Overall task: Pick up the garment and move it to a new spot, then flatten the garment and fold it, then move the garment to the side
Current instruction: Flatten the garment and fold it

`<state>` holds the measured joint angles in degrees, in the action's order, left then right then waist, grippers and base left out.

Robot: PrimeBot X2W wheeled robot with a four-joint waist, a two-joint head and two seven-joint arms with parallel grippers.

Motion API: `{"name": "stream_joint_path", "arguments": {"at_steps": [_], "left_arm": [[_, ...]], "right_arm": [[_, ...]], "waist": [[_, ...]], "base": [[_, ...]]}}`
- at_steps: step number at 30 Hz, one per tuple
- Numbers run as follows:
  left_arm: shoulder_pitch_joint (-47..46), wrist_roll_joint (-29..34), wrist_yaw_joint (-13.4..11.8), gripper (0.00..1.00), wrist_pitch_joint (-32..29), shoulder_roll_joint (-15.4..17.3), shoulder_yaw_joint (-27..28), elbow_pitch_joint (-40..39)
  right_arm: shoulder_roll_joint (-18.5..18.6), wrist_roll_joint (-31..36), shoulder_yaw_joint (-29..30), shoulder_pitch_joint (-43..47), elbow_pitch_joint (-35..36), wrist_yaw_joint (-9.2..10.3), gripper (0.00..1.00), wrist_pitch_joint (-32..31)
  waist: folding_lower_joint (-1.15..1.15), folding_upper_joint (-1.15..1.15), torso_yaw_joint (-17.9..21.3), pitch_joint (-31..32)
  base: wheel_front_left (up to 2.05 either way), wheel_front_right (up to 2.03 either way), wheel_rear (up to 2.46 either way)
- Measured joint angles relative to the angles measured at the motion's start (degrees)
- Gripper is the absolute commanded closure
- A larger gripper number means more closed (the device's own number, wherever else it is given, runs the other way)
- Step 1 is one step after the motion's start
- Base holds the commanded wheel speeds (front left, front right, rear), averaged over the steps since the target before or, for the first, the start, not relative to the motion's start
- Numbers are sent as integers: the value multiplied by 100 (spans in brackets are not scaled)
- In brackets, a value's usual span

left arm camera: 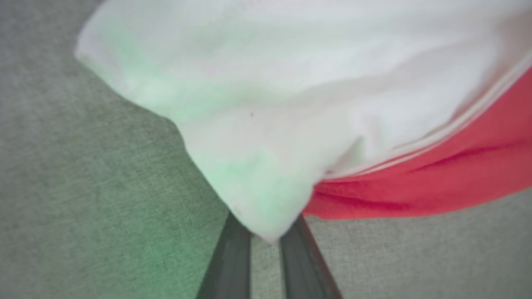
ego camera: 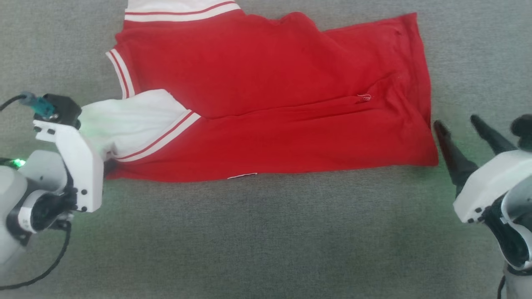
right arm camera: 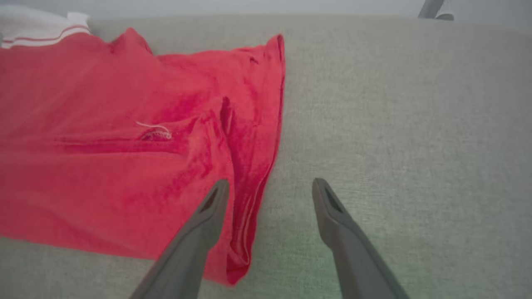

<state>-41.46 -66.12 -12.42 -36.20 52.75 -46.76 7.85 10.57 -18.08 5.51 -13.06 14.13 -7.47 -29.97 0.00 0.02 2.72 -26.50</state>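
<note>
The red garment [ego camera: 270,104] lies spread out on a soft grey surface [ego camera: 266,232], with a long fold running along its middle. Its white sleeve [ego camera: 129,120], which has red and white stripes, sticks out at the garment's left end. The left end effector [left arm camera: 266,234] is at that sleeve. Its two dark fingers [left arm camera: 230,265] are close together, pinching the tip of the sleeve's corner. The right end effector [right arm camera: 270,187] is at the garment's other end, by the near corner of the hem. It is spread wide apart and holds nothing. One side is over the red edge, and the other is over the grey surface just beside the garment.
</note>
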Motion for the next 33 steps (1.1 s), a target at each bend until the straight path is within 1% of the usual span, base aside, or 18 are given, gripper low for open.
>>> {"name": "stream_joint_path", "arguments": {"at_steps": [4,10,18,19,20,24,27,28,30,33], "left_arm": [[-170,19,168,100,-55,-182,-63,204],[-328,93,385,100,1,-437,-109,477],[-434,110,610,100,134,-711,-137,790],[-444,110,623,100,146,-750,-138,835],[-457,110,667,100,178,-802,-148,921],[-467,103,742,100,220,-871,-168,1037],[-466,89,744,100,209,-873,-172,1047],[-459,63,693,100,167,-842,-178,1012],[-448,60,657,100,141,-820,-176,964],[-368,-44,505,100,21,-717,-177,745]], "right_arm": [[107,-57,-79,-79,-205,-1,0,-632],[57,-263,-159,-269,-434,-1,0,-1512],[20,-170,-158,-478,-634,0,0,-2558],[53,-116,-190,-497,-660,0,29,-2633],[86,-133,-231,-536,-694,0,100,-2765],[94,-172,-244,-549,-749,-3,100,-2838],[116,-212,-215,-575,-734,-3,100,-2926],[193,-226,-188,-576,-713,-5,100,-3007],[227,-260,-155,-583,-687,-5,100,-3051],[311,-276,-102,-554,-568,-4,100,-3236]], "waist": [[0,0,-84,-52],[0,0,-231,-115],[0,0,-400,-136],[0,0,-416,-134],[0,0,-438,-120],[0,-1,-468,-39],[0,-1,-475,25],[0,-2,-484,102],[0,-2,-489,143],[0,-2,-510,277]], "base": [[0,0,0],[0,0,0],[0,0,0],[0,0,0],[0,0,0],[0,0,0],[0,0,0],[0,0,0],[0,0,0],[0,0,0]]}}
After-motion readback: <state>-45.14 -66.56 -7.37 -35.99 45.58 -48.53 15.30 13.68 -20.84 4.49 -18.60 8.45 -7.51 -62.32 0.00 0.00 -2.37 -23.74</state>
